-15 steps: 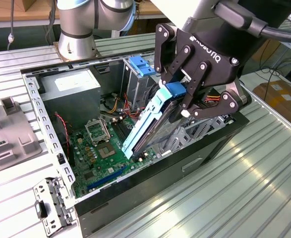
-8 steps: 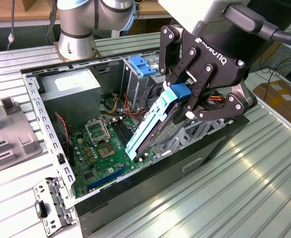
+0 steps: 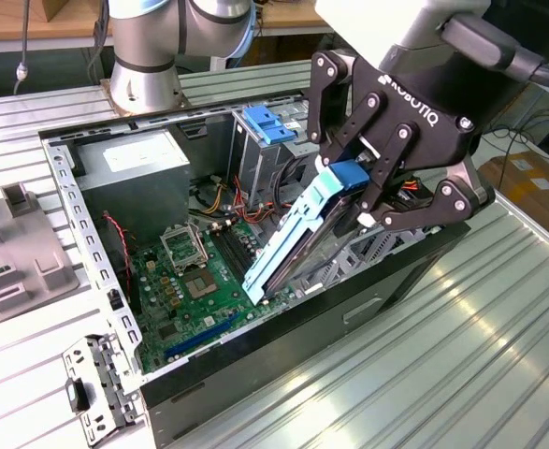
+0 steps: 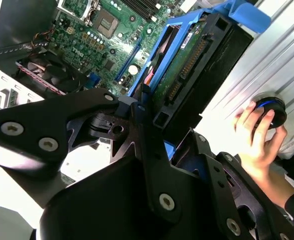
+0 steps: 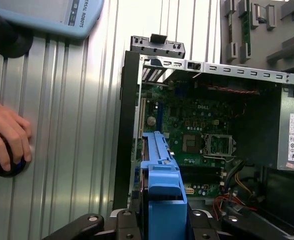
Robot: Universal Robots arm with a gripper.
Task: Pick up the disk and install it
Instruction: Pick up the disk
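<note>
The disk [image 3: 297, 238], a flat metal drive in a blue plastic carrier, hangs tilted over the open computer case [image 3: 68, 201]. Its low end points down toward the motherboard [image 3: 195, 281]. My black gripper [image 3: 351, 192] is shut on the disk's upper end, one finger on each side of it. In the second wrist view the disk [image 4: 187, 65] shows its green circuit board and connector, with the gripper [image 4: 149, 117] clamped on its near end. In the first wrist view the carrier's blue edge [image 5: 159, 165] runs out from the gripper [image 5: 163, 225] over the case.
A grey power-supply box [image 3: 134, 173] fills the case's far corner. A blue bracket [image 3: 265, 123] tops the metal cage beside it. A grey drive bay frame [image 3: 372, 253] lies under the disk. A person's hand [image 4: 257, 135] rests on a black knob [image 4: 271, 107] on the ribbed table beside the case.
</note>
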